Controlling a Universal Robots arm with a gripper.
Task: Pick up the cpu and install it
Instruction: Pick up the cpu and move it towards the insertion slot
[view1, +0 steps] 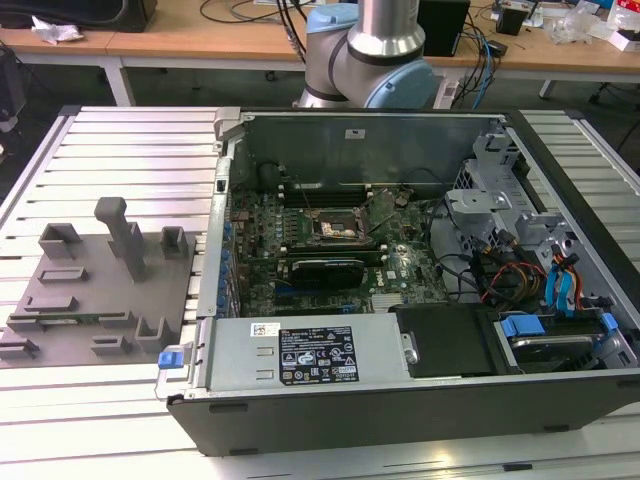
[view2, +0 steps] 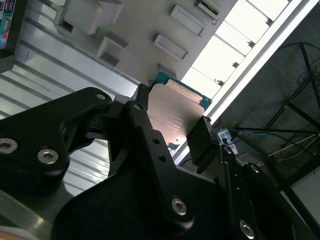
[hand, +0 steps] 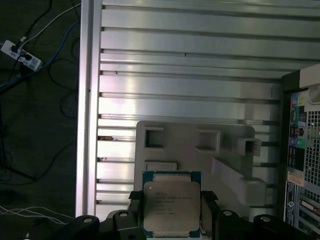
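**Gripping the cpu over the grey tray**

The gripper (hand: 171, 207) is clenching the cpu (hand: 171, 202) between its two black fingers (hand: 208, 206), one finger pressing on each of two opposite edges of the chip. In the first wrist view the pale silver metal top is facing the camera, with the green board edge showing around it. In the second wrist view the cpu (view2: 175, 117) is catching the light and sitting squarely between the tips of the gripper (view2: 172, 122).

The chip is hanging over the grey tray (hand: 180, 140), whose upright blocks and shallow pockets are showing behind it in both wrist views. Whether it is touching the tray I cannot tell, though the tray (view2: 145, 20) is looking well apart from it in the second wrist view.

In the exterior view the tray (view1: 100, 290) is lying on the slatted table (view1: 130, 140), at the exterior view's left of the open computer case (view1: 400, 420). Inside the case the motherboard (view1: 400, 270) is lying flat, and the black square socket (view1: 335, 232) is sitting near its middle with its frame showing. The arm (view1: 385, 40) is rising behind the case's far wall.

In the first wrist view a power strip (hand: 20, 55) is lying on the dark floor beside the table's edge, with cables trailing from it.
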